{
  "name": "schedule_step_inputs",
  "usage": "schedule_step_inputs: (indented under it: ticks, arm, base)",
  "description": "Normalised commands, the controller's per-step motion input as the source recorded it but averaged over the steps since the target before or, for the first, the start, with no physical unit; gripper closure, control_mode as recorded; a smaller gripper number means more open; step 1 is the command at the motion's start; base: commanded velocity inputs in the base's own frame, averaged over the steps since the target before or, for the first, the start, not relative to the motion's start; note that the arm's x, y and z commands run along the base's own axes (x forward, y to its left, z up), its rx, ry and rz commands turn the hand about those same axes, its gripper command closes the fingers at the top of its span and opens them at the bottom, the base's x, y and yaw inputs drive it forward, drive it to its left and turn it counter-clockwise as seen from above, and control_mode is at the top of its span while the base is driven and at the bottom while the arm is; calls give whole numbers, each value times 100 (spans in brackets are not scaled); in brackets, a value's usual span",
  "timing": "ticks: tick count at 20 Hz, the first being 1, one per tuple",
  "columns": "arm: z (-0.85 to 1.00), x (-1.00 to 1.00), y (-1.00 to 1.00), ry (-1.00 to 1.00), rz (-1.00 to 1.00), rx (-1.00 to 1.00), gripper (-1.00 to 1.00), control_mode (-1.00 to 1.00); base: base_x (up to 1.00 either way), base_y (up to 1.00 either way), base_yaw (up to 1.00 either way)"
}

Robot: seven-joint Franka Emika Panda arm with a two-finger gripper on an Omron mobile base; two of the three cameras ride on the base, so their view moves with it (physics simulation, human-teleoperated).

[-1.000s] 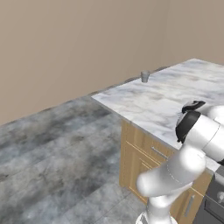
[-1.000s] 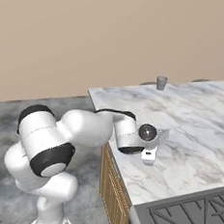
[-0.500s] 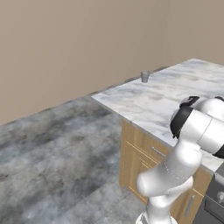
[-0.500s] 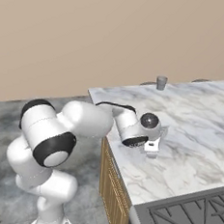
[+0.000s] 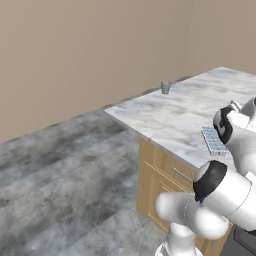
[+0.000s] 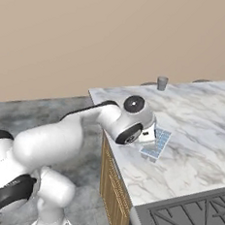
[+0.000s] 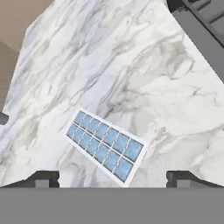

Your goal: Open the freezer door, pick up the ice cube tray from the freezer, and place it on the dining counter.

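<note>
Tray (image 7: 105, 145) lies flat on counter (image 7: 131, 65), near its edge. Gripper (image 7: 113, 178) above it w/ jaws wide apart, holding nothing. Placing step looks done; next: lift arm straight up w/o nudging tray.

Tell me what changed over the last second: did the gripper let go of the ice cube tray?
Yes. The gripper has opened and lifted off the ice cube tray, which now lies flat on the dining counter, free of the fingers. The arm has swung. The small grey cup stayed where it was.
</note>
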Motion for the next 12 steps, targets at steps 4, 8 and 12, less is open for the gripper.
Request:
schedule_step_inputs:
  ticks: [4,8,12]
  arm:
    - [100,-57,97,0,16,-24,-100,-100]
    - [100,-46,100,0,27,-23,-100,-100]
    - [99,-25,100,0,29,-7,-100,-100]
  base:
    - [0,0,0]
    - [0,0,0]
    - [0,0,0]
